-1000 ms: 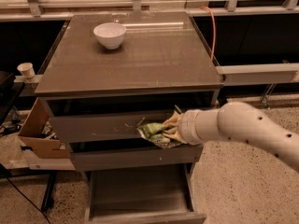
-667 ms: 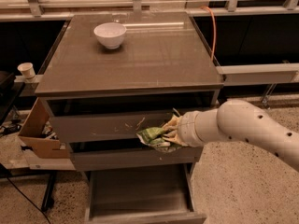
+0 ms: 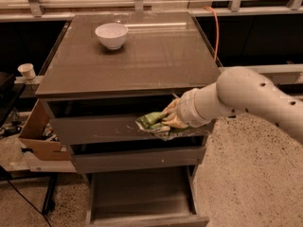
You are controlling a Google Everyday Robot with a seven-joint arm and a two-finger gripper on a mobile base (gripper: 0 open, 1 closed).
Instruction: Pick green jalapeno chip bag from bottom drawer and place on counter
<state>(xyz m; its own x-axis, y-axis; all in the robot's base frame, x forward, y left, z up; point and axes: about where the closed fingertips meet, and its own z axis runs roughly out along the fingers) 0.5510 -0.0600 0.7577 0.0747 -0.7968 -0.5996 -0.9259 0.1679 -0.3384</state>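
My gripper (image 3: 166,119) is shut on the green jalapeno chip bag (image 3: 152,121), a crumpled green foil bag. It holds the bag in the air in front of the scratched upper drawer front (image 3: 104,129), below the counter's front edge. The bottom drawer (image 3: 142,200) is pulled out and its tray shows bare. The counter (image 3: 156,51) is the glossy grey-brown top above. My white arm (image 3: 246,96) comes in from the right.
A white bowl (image 3: 111,35) stands at the counter's back left. A cardboard box (image 3: 40,136) sits on the floor left of the cabinet, with a paper cup (image 3: 27,71) on a ledge above it. An orange cable (image 3: 215,30) hangs at the back right.
My gripper has lifted the chip bag slightly higher and to the left in front of the upper drawer front. Nothing else has moved.
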